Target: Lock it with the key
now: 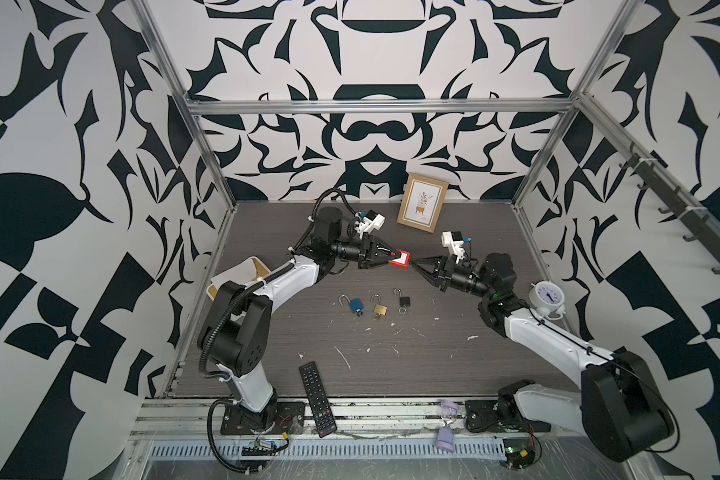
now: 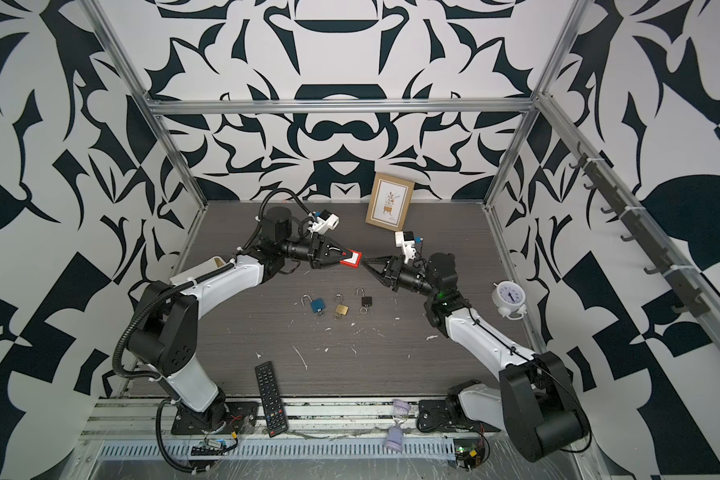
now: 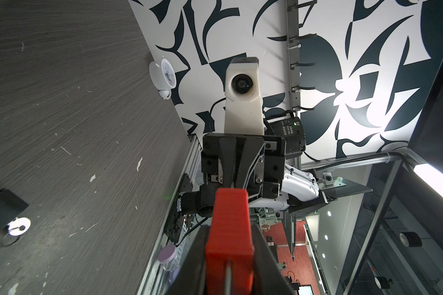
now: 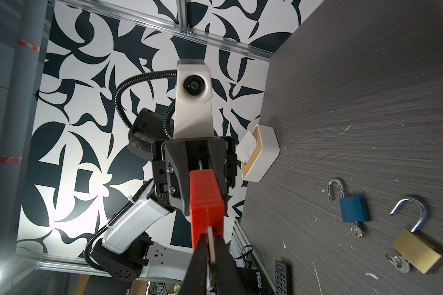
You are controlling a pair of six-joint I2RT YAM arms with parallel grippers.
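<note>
A red padlock [image 1: 400,258] [image 2: 352,258] hangs in the air above the middle back of the table. My left gripper [image 1: 395,255] [image 3: 230,258] is shut on its body, reaching in from the left. The padlock [image 3: 229,224] fills the space between the dark fingers in the left wrist view. From the right, my right gripper [image 1: 412,262] [image 4: 210,247] meets the padlock's [image 4: 206,201] end face. It is shut on the flat silver key [image 4: 210,241], which enters the lock's end. The two grippers point at each other, tip to tip.
On the table below lie a blue padlock [image 1: 355,304], a brass padlock [image 1: 380,308] and a black padlock [image 1: 404,300], shackles open, keys in them. A remote [image 1: 316,399] lies front left, a white clock [image 1: 548,297] right, a picture frame [image 1: 422,208] at the back, a white box [image 1: 242,274] left.
</note>
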